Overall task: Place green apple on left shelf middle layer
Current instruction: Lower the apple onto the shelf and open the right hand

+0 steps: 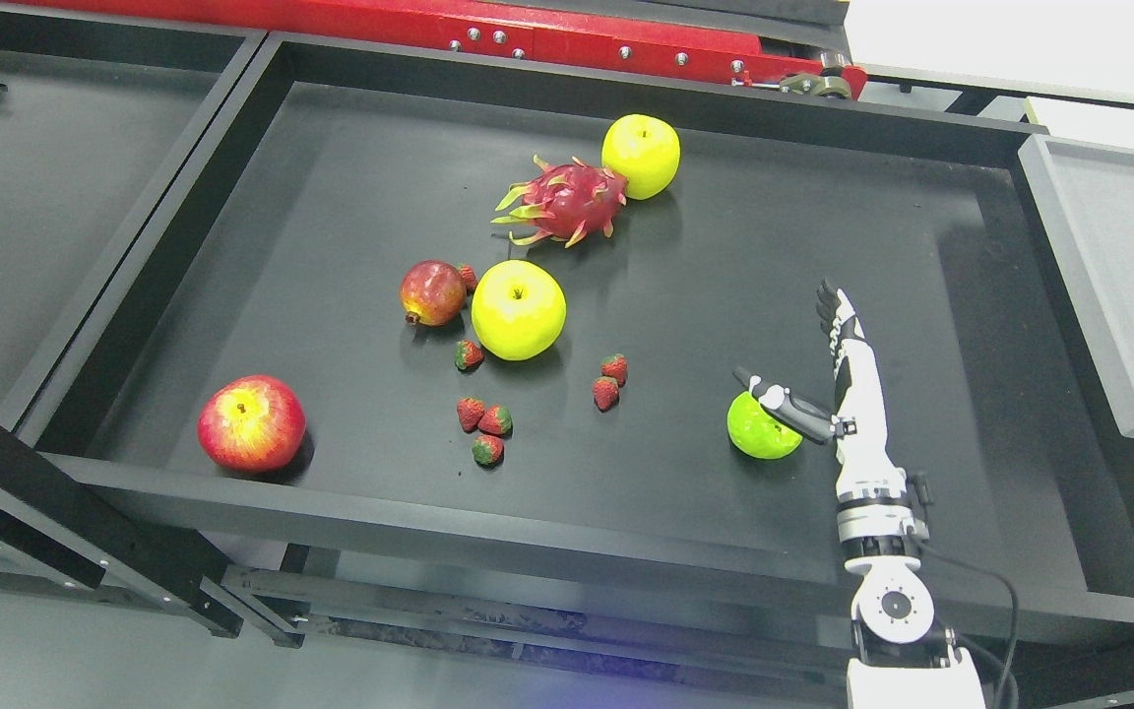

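Right arm: comes in at lower right, white and black, wrist joint just past the tray's near rim.
Right hand (838,379): over the tray floor, fingers (831,307) stretched straight toward the far side, thumb (786,402) splayed left; released, gripping nothing.
Green apple (759,430): on the tray floor at near right, just left of the hand; thumb lies across its upper right in this view, contact cannot be told.
Tray (567,512): big black tray with raised rim, holds all the fruit.
Red apple (251,422): near left corner, well apart from the rest.
Strawberries, near group (485,430): three in a cluster, centre front, touching or nearly so.
Strawberries, pair (610,381): two, right of the cluster, between it and the green apple.
Single strawberry (468,354): just beside the lower left of the big yellow apple.
Yellow apple, middle (518,309): centre of the tray, stem up.
Pomegranate (432,292): dark red, just left of the middle yellow apple; another strawberry (469,277) tucked between the two.
Dragon fruit (563,202): farther back, pink with green tips.
Yellow apple, far (640,156): touching or just beside the dragon fruit's right end.
Grey tray (1108,286): at right edge, outside the black tray.
Red frame (488,25): along the top.
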Robot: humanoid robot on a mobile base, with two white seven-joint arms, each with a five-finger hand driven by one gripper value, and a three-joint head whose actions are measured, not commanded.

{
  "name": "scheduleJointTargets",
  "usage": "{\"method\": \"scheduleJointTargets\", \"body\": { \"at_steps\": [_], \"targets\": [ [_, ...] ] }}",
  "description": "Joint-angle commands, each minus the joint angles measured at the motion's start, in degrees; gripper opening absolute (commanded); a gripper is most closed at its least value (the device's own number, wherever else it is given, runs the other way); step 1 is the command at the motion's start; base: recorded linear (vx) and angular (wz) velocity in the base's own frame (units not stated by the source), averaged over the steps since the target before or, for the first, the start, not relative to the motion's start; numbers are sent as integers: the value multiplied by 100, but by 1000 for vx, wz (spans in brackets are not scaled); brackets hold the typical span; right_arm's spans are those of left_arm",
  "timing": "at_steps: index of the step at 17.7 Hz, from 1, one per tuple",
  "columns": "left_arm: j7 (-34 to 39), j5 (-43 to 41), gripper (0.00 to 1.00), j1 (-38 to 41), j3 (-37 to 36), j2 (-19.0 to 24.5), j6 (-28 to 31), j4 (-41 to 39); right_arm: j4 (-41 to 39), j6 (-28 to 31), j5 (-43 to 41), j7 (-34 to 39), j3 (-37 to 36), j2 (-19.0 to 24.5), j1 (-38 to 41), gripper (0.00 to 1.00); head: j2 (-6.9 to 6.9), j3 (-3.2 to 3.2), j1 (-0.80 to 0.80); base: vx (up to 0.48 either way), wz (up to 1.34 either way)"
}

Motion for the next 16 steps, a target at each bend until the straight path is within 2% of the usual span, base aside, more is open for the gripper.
{"method": "scheduleJointTargets", "body": {
  "at_steps": [1, 5, 16],
  "targets": [
    [0, 1, 100, 0, 0, 100, -10, 0, -860, 30, -220, -214, 227, -100, 604, 100, 0, 0, 0, 0, 0],
    [0, 1, 100, 0, 0, 100, -10, 0, -914, 284, -229, -725, 227, -100, 622, 100, 0, 0, 0, 0, 0],
    [0, 1, 100, 0, 0, 100, -1, 0, -922, 338, -571, -550, 254, -100, 701, 100, 0, 0, 0, 0, 0]
  ]
}}
